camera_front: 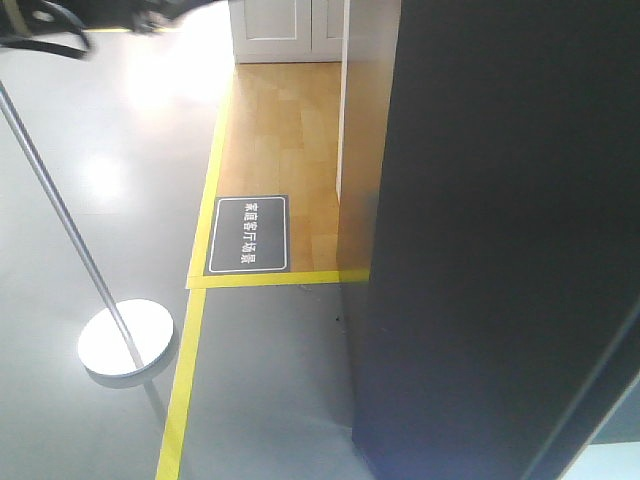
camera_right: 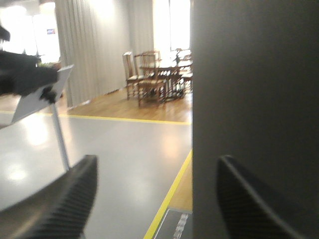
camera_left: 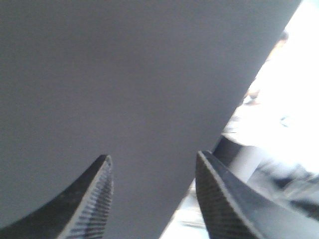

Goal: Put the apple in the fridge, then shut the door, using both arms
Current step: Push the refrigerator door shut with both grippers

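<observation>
The fridge's flat dark grey outside [camera_front: 480, 250] fills the right half of the front view. Whether this face is the door or a side wall, I cannot tell. The same dark grey panel [camera_left: 124, 89] fills most of the left wrist view, close in front of my left gripper [camera_left: 153, 155], which is open and empty. In the right wrist view the panel [camera_right: 254, 89] stands at the right, behind the right finger of my right gripper [camera_right: 157, 158], also open and empty. The apple is out of view. No fridge interior shows.
Yellow floor tape [camera_front: 185, 390] borders a wooden floor patch [camera_front: 285, 130] with a dark floor sign [camera_front: 248, 235]. A stanchion pole on a round base [camera_front: 125, 338] stands at the left. White cabinets [camera_front: 288, 30] lie beyond. Chairs and a table [camera_right: 157, 77] stand far back.
</observation>
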### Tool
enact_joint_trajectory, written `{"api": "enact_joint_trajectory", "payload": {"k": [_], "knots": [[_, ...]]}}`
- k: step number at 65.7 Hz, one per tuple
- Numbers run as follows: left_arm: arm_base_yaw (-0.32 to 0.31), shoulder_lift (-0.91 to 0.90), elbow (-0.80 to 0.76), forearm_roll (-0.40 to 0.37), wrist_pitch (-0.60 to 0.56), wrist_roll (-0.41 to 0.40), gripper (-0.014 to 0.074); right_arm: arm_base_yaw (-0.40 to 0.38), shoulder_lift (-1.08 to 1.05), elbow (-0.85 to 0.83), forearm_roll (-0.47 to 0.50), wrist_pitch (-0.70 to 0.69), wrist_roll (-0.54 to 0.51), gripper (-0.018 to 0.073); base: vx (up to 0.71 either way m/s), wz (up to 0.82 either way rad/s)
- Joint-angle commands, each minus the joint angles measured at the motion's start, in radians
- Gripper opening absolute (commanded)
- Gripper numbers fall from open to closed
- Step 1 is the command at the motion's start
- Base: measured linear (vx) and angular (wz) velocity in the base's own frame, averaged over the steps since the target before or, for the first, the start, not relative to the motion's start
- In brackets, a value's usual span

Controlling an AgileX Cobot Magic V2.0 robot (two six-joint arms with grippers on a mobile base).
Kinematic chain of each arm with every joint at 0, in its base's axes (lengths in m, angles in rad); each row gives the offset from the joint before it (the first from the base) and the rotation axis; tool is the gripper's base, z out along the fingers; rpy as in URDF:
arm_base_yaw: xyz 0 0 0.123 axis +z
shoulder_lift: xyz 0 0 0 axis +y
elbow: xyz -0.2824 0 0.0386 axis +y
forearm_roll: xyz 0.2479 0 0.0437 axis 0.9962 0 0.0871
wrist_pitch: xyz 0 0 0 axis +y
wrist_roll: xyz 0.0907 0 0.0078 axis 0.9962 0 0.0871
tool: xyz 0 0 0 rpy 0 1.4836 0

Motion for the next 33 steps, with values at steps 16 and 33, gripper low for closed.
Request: {"api": "enact_joint_trajectory", "payload": {"k": [16, 33], "knots": [[0.159, -0.068, -0.035, -0.053, 0.044, -0.005, 0.0299, -0.001, 0.337, -0.242, -0.061, -0.222, -0.012, 0.0585, 0.00, 0.00], [0.188, -0.068, -0.035, -0.053, 0.031, -0.005, 0.0080, -0.001, 0.523, -0.282, -0.059, -0.479, -0.012, 0.0580, 0.00, 0.00]]}}
